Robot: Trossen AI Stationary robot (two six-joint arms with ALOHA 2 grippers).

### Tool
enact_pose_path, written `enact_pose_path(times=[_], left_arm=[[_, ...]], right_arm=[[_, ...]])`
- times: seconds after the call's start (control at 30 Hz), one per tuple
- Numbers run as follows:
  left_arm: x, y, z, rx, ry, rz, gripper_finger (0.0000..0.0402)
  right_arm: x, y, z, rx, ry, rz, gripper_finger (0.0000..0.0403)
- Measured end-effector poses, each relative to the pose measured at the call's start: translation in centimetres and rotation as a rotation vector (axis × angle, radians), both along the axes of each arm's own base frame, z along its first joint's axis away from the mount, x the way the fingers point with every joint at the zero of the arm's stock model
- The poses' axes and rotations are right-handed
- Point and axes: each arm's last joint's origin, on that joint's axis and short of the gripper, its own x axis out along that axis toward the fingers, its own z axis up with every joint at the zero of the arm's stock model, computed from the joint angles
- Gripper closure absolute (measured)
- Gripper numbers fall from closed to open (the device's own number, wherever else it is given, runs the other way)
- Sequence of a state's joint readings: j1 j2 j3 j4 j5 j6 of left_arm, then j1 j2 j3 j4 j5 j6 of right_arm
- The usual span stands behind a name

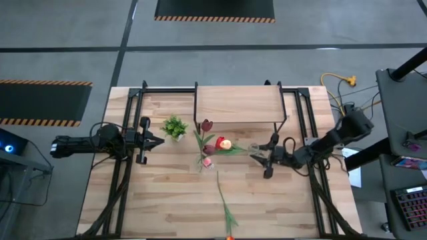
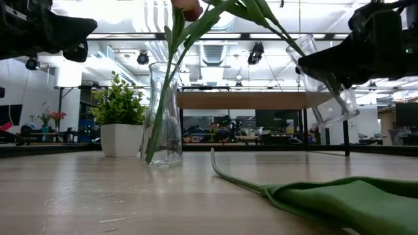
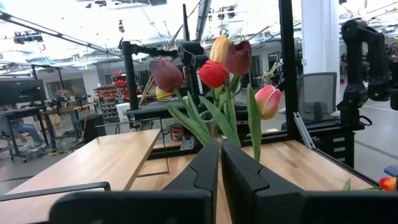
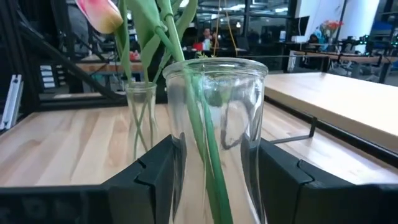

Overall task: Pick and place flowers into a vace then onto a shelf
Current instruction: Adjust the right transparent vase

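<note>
Right gripper [image 4: 214,180] clamps glass vase [image 4: 214,137] with tulips, tilted, above table. Tulips [image 1: 215,143] stand in second vase [image 2: 162,114] just beyond. Left gripper [image 3: 219,180] pressed together, idle (far side). Next: vase onto shelf [image 1: 233,105].

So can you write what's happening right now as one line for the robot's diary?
right gripper: shut on glass vase with tulips, tilted off table | left gripper: shut, idle by plant | flowers: some in each vase, one on table
</note>
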State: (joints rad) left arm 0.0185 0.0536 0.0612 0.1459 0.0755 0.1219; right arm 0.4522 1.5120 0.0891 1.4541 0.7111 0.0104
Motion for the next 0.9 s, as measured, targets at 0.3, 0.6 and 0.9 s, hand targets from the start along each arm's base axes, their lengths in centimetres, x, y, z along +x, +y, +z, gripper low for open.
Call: enact_pose_path(times=[0.3,0.6,0.9], left_arm=[[0.0,0.0,0.0,0.0,0.0,0.001,0.0398],[0.0,0.0,0.0,0.0,-0.003,0.001,0.0398],[0.0,0.0,0.1,0.0,-0.004,0.0,0.0398]], right_arm=[[1.5,0.6,-1.5,-0.028,0.029,-0.054,0.0242],[2.1,0.8,-1.2,-0.035,0.016,-0.079,0.0242],[3.7,0.8,1.3,-0.139,-0.05,-0.122,0.0242]])
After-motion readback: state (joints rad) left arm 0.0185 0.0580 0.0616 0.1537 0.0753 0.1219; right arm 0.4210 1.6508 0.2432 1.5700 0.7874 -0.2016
